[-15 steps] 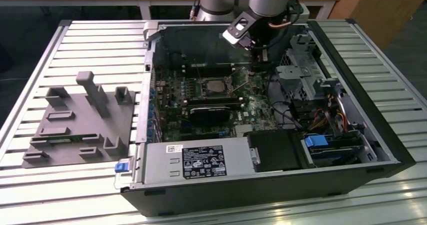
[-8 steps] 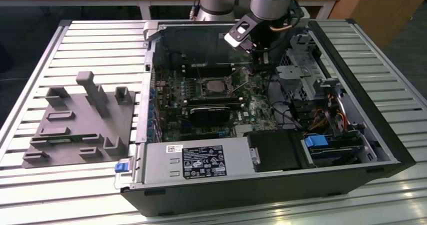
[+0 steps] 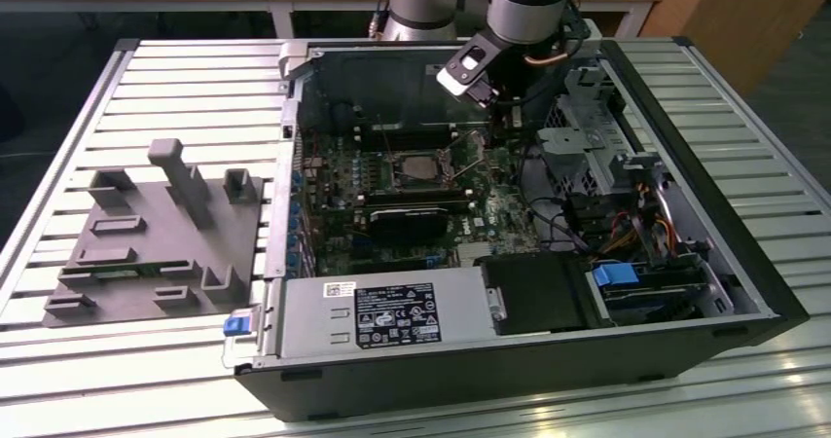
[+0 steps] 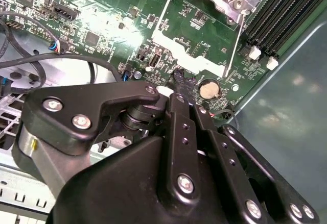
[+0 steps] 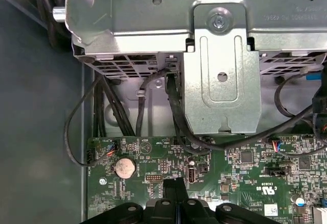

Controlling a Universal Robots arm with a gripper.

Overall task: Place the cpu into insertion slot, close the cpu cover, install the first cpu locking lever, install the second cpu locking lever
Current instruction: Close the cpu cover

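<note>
The cpu lies flat in the insertion slot on the green board inside the open computer case, its silvery top showing. A thin silvery frame, the cpu cover, stands raised off the slot's edge, and the board shows through its cut-out middle. My gripper hangs over the board on the exterior view's right of the slot. Its black fingers are shut with nothing between them. The tips sit just short of the cover's free end. In the first wrist view my gripper is low over the board.
A metal drive cage with black cables stands just beyond my gripper. A coin cell and long black memory slots lie close by. The power supply closes the case's near end. A grey fixture rests on the slatted table.
</note>
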